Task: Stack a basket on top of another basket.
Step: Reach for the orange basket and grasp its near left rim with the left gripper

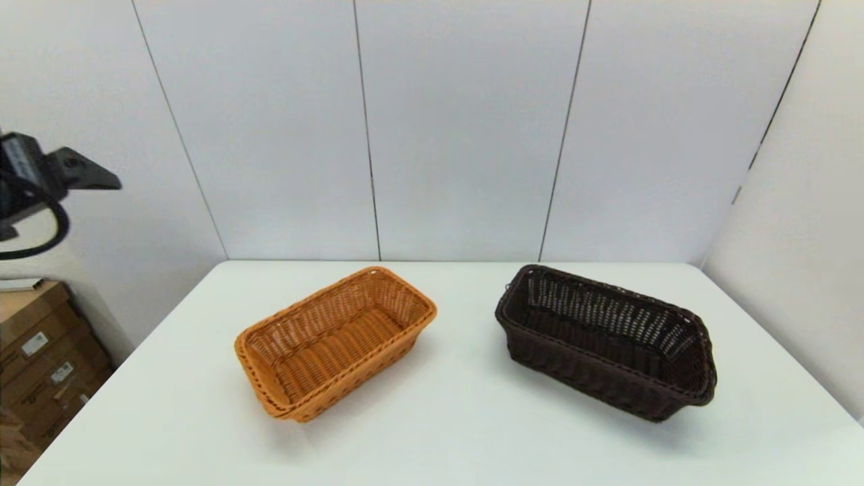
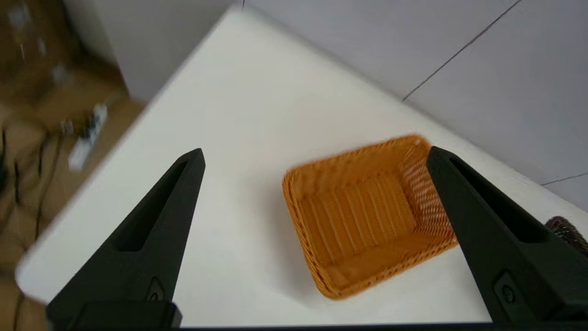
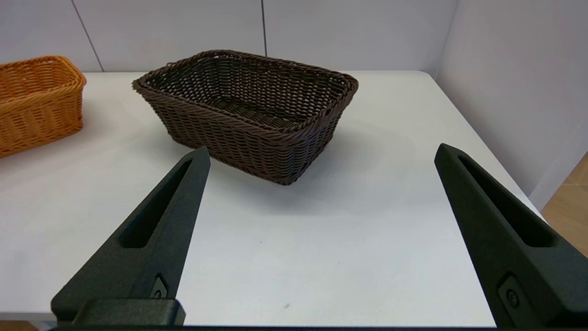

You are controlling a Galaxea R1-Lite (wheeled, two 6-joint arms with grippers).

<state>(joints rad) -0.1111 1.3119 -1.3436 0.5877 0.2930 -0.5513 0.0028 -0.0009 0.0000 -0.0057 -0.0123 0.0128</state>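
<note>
Tabletop (image 1: 459,432): white and flat, grey wall panels behind, lots of bare room at the near edge and in the gap between the baskets.
Dark basket (image 1: 604,341): on the right side, sitting flat, near the right edge, not touching anything.
Orange basket (image 1: 334,341): on the left side, well apart from the dark one, turned at a slant.
Count: two baskets, one dark brown, one orange, two claws.
Left claw (image 2: 314,156): high over the left edge, wide open, holding nothing.
Right claw (image 3: 321,154): low by the near edge, facing the dark basket, wide open, holding nothing.
Cardboard boxes (image 1: 40,358): on the floor past the left edge.
</note>
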